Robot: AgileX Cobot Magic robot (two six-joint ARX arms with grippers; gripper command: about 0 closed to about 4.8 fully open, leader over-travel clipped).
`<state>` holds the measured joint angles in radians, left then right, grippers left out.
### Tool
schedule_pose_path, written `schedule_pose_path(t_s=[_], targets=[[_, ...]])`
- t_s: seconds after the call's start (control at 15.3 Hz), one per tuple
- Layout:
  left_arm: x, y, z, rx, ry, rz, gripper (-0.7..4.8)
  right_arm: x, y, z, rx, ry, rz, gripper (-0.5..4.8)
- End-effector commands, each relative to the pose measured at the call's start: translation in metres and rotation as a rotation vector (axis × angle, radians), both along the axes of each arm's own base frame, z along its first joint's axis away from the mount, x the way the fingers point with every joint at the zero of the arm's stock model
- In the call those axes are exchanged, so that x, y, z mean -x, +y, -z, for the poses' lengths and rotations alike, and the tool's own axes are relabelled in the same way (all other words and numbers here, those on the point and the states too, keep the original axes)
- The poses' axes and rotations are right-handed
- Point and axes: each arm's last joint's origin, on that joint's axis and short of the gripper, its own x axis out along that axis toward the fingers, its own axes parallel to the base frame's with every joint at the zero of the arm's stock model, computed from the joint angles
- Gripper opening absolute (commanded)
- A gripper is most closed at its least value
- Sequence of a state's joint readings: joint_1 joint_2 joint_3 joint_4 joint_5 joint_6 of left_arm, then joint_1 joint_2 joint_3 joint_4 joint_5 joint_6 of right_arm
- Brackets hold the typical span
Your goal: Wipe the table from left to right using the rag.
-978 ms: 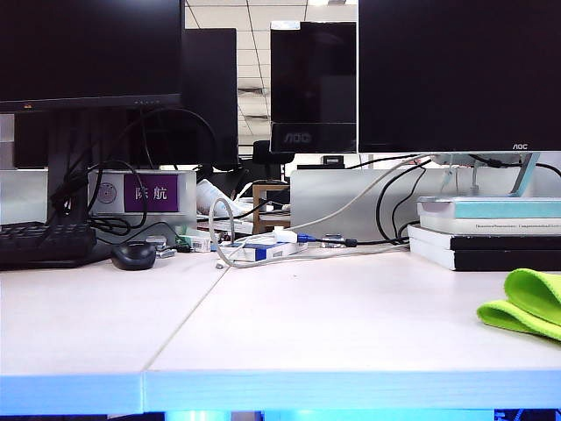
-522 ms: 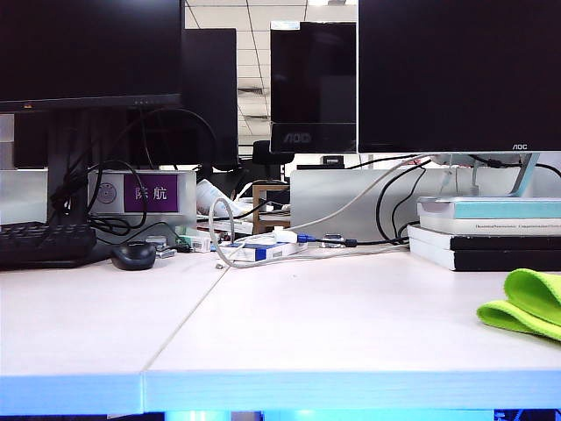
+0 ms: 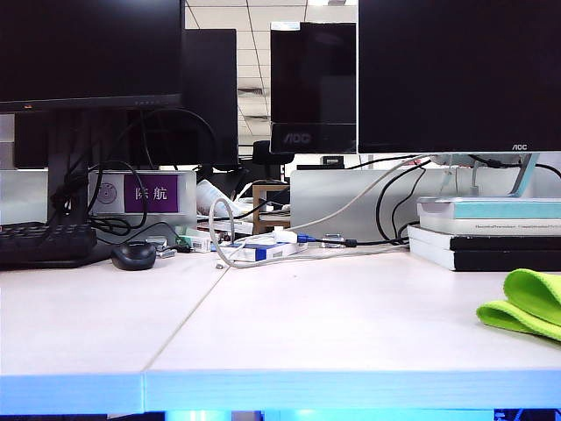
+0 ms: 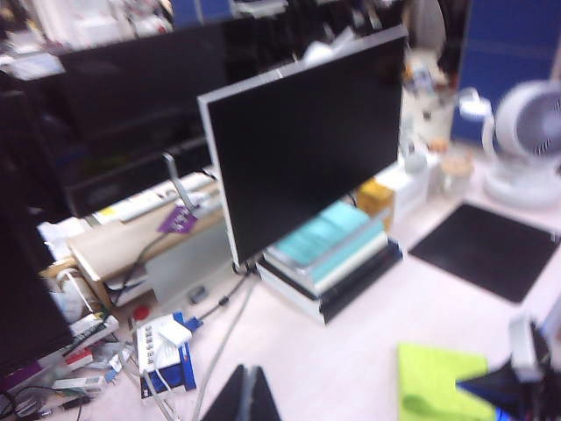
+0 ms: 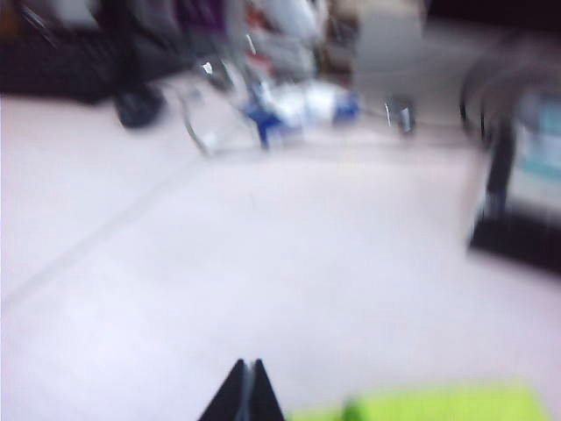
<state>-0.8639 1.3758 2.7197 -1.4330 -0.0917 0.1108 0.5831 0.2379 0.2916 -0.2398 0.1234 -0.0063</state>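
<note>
Exterior view: soft folded rag (image 3: 526, 305), flat table (image 3: 333, 324).

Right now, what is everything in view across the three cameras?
table: one, white, foreground.
rag: one, neon yellow-green, table's right edge, nothing touching it.
monitors: several, black, along the back.
books: one stack, teal, white and black, back right.
mouse: one, black, back left.
keyboard: one, black, far left.
cables: a tangle, white and black, back centre.
left end effector: shut, empty, above the table.
right end effector: shut, empty, near the rag.
</note>
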Motion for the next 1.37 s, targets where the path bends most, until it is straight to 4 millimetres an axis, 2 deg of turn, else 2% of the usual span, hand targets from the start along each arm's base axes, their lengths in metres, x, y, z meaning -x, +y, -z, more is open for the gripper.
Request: schedule_pose_path(t_s=[0.07,0.2,0.39,0.65,0.72,0.78,0.91,1.11,1.17,1.37], targets=[[0.019,0.023,-0.001,0.070,-0.009,-0.017,-0.06,0.001,-0.002,0.026,-0.015,0.020,0.048,-0.01],[0.016,0.020,-0.001,0.065,-0.006,-0.036,-0.06,0.003,-0.003,0.034,0.014,0.072,0.036,-0.01],[-0.018,-0.021,-0.003,0.033,0.023,-0.003,-0.06,0.004,-0.004,0.035,0.013,0.089,0.041,-0.01],[-0.053,-0.068,-0.011,0.106,-0.027,0.115,-0.06,0.004,-0.004,0.035,0.013,0.089,0.041,-0.01],[-0.069,-0.087,-0.006,0.080,-0.001,0.108,-0.06,0.004,-0.004,0.035,0.013,0.089,0.041,-0.01],[-0.077,-0.095,0.001,0.048,0.035,0.093,-0.06,0.004,-0.004,0.035,0.013,0.089,0.041,-0.01],[-0.085,-0.104,0.001,0.060,0.035,0.074,-0.06,0.004,-0.004,0.035,0.013,0.089,0.041,-0.01],[-0.110,-0.109,0.004,0.105,0.030,0.059,-0.06,0.004,-0.004,0.035,0.013,0.089,0.041,-0.01],[-0.123,-0.109,0.011,0.118,0.075,0.050,-0.06,0.004,-0.004,0.035,0.013,0.090,0.041,-0.01],[-0.142,-0.101,0.028,0.099,0.104,-0.025,-0.06,0.004,-0.004,0.035,0.013,0.089,0.041,-0.01]])
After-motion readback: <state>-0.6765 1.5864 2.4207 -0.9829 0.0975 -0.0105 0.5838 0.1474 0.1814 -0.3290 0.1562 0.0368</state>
